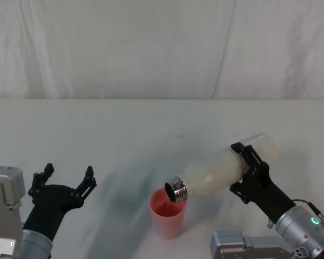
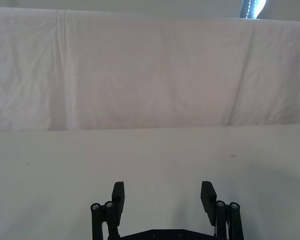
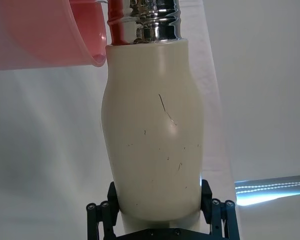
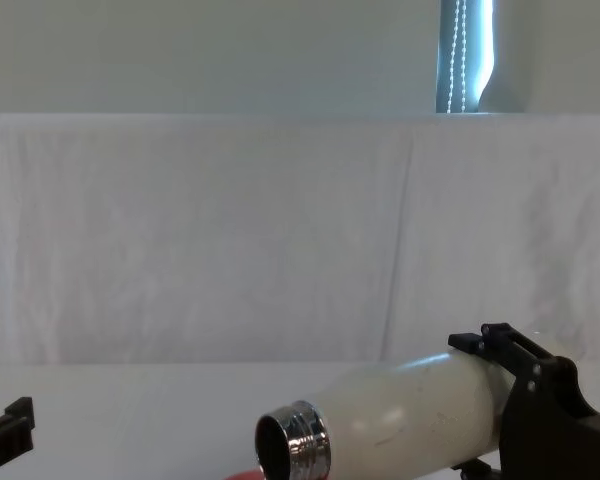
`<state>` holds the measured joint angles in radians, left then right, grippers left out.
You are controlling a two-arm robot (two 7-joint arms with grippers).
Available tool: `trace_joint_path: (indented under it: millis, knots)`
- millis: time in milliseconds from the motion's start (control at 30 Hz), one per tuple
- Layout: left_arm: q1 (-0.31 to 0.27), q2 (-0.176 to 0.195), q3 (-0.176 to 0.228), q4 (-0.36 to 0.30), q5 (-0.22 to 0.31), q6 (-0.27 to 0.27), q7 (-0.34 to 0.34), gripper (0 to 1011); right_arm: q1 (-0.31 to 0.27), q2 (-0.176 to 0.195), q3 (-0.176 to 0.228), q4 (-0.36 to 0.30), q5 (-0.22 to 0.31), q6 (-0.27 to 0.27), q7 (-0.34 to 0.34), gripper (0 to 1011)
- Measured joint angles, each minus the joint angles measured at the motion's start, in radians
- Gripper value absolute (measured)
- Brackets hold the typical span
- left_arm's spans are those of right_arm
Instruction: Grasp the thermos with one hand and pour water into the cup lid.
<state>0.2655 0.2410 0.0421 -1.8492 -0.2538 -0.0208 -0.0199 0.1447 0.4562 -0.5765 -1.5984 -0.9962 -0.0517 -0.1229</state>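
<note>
The right gripper (image 1: 250, 174) is clamped round the lower body of the thermos (image 1: 227, 170), gripping far from the neck so the mouth stays clear. The bottle is tipped almost flat, its steel neck pointing toward eight o'clock and hanging just over the rim of the cup lid (image 1: 167, 214), which stands upright on the table (image 1: 124, 129) at about six o'clock. That tilt looks meant to let water run into the cup. The left gripper (image 1: 65, 181) waits at eight o'clock, fingers spread, holding nothing.
</note>
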Motion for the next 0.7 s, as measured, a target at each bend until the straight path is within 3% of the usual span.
trace_joint_path:
  millis: [300,700]
  knots:
    - [0.000,0.000,0.000,0.000,0.000,0.000,0.000,1001,0.000,0.000,-0.001,-0.002,0.004,0.000,0.010,964]
    - [0.000,0.000,0.000,0.000,0.000,0.000,0.000,1001,-0.011,-0.006,0.014,-0.012,0.061,-0.015,0.038,964]
